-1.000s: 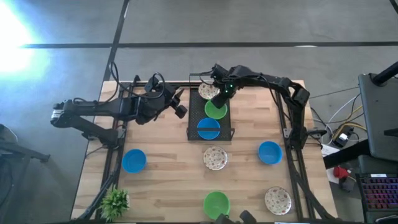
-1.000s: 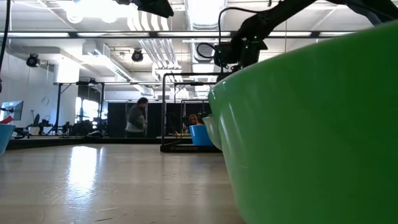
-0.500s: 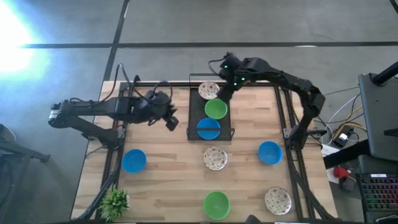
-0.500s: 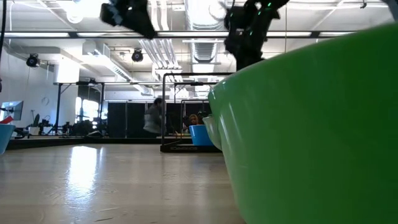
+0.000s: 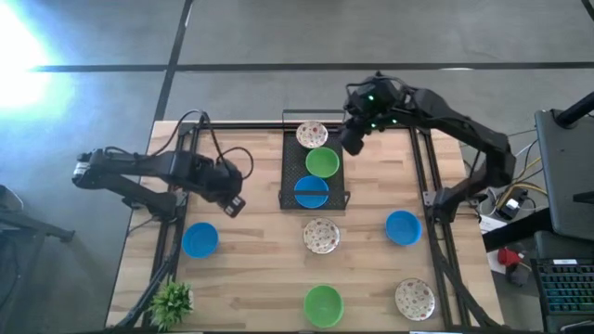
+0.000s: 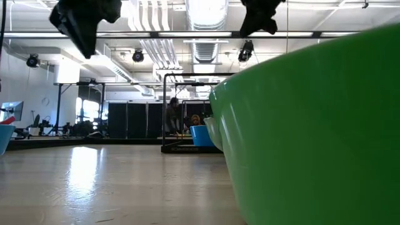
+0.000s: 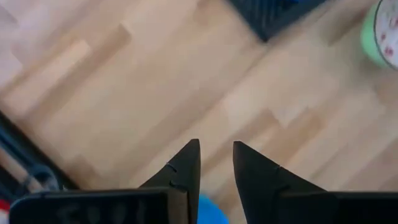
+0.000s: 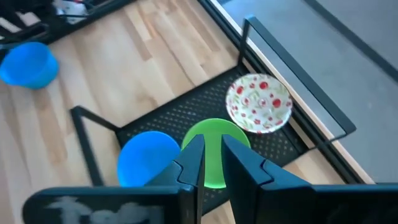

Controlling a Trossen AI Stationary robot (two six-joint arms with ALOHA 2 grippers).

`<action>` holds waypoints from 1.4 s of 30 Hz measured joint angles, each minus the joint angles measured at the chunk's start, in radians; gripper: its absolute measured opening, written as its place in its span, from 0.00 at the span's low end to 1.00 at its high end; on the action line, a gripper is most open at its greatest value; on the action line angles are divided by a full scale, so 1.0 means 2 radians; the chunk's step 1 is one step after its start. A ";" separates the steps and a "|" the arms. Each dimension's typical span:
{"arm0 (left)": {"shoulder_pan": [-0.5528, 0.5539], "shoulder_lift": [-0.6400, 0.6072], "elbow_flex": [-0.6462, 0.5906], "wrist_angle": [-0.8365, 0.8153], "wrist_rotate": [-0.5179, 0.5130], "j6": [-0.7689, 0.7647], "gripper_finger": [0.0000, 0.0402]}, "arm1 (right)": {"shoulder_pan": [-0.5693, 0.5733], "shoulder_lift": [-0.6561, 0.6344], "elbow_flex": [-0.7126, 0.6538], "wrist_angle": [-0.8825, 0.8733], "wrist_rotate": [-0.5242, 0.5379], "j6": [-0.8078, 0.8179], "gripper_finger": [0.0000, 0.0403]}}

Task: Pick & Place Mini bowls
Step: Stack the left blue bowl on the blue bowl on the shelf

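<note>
High view shows a black rack (image 5: 290, 200) at the table's far middle, holding three bowls in a row: a floral bowl (image 5: 312, 135) at the far end, a green bowl (image 5: 321, 162) in the middle, a blue bowl (image 5: 311, 192) at the near end. That order reads as one of each kind, so the rack looks like the drop-off and this set looks complete.

Five bowls wait on the bare wood. Nearer than the rack lie a second floral bowl (image 5: 321, 236) just beside its near end and a second green bowl (image 5: 322, 302) by the table's front edge. To the rack's left and nearer sits a blue bowl (image 5: 200, 239); to its right and nearer sit another blue bowl (image 5: 402, 227) and a third floral bowl (image 5: 414, 299).

The right gripper (image 5: 354, 141) hangs just right of the rack's far end, above it, fingers (image 8: 191, 163) drawn nearly together and carrying nothing; it appears to have no job at the rack now.

The left gripper (image 5: 234, 205) hovers left of the rack, over bare wood close to the left blue bowl, fingers (image 7: 186, 167) a narrow gap apart and empty. I judge that bowl its likely next pick.
</note>
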 joint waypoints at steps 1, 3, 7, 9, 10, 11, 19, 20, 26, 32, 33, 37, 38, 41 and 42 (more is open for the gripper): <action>-0.002 0.000 -0.003 -0.004 0.009 -0.012 0.22 | 0.005 -0.003 0.000 0.000 -0.001 -0.004 0.12; -0.007 0.000 -0.014 -0.009 0.019 -0.037 0.22 | 0.014 -0.010 0.000 0.000 -0.001 -0.010 0.12; -0.010 0.000 -0.056 -0.008 0.049 -0.124 0.22 | 0.033 -0.018 0.000 0.001 -0.001 -0.021 0.12; -0.012 0.000 -0.080 -0.002 0.073 -0.174 0.22 | 0.039 -0.020 0.000 0.002 -0.001 -0.022 0.12; -0.013 0.000 -0.091 0.004 0.089 -0.195 0.22 | 0.041 -0.020 0.000 0.002 -0.001 -0.022 0.12; -0.014 0.000 -0.102 0.010 0.105 -0.210 0.22 | 0.044 -0.021 0.000 0.002 -0.001 -0.022 0.12; -0.033 0.000 -0.185 0.098 0.201 -0.283 0.22 | 0.045 -0.022 -0.001 0.002 0.000 -0.022 0.12; -0.037 0.000 -0.195 0.110 0.207 -0.290 0.22 | 0.045 -0.022 -0.001 0.002 0.000 -0.022 0.12; -0.056 0.000 -0.237 0.152 0.224 -0.337 0.22 | 0.045 -0.022 -0.001 0.002 0.000 -0.022 0.12; -0.063 0.000 -0.265 0.211 0.226 -0.355 0.22 | 0.045 -0.022 -0.001 0.004 0.000 -0.022 0.12; -0.063 0.000 -0.267 0.215 0.226 -0.355 0.22 | 0.045 -0.022 -0.001 0.004 0.000 -0.022 0.12; -0.063 0.000 -0.273 0.215 0.225 -0.355 0.22 | 0.045 -0.022 -0.001 0.004 0.000 -0.022 0.12; -0.063 0.000 -0.275 0.215 0.224 -0.355 0.22 | 0.045 -0.022 -0.001 0.004 0.000 -0.022 0.12; -0.064 0.000 -0.278 0.216 0.224 -0.353 0.22 | 0.045 -0.022 -0.001 0.004 0.000 -0.022 0.12; -0.064 0.000 -0.281 0.215 0.224 -0.353 0.22 | 0.045 -0.022 -0.001 0.004 0.000 -0.022 0.12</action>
